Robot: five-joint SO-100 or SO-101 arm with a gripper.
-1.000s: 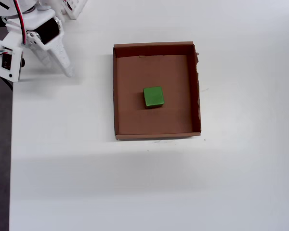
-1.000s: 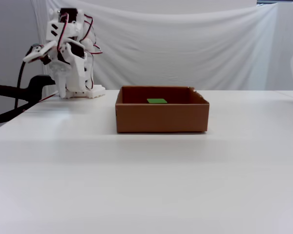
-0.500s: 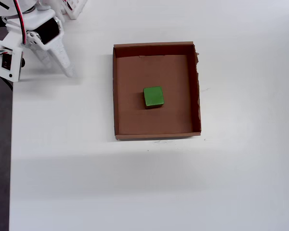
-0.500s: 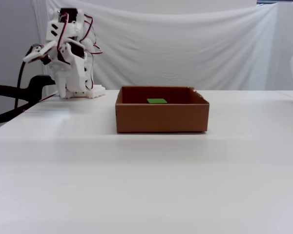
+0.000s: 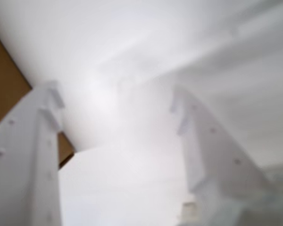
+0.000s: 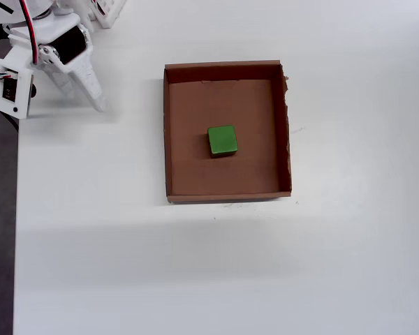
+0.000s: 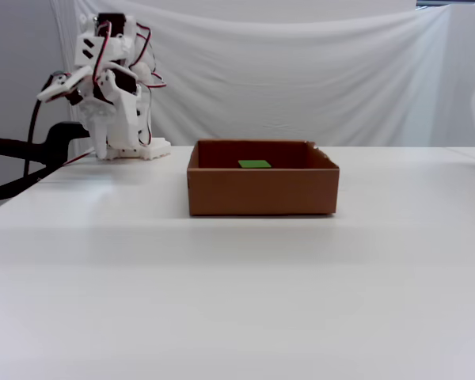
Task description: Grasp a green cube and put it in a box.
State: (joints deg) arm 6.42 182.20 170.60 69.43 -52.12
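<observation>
On my wrist view the gripper [image 5: 115, 110] shows two blurred white plastic fingers slightly apart with nothing between them, and a brown sliver of the box [image 5: 7, 84] at left. Only the overhead view shows the green cube [image 6: 223, 140] whole, matte and square, resting mid-floor in the ragged cardboard tray. The arm [image 6: 49, 52] sits well apart on the white table [image 6: 195, 272].

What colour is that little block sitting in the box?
Bright green cube, clearest in the overhead view.
</observation>
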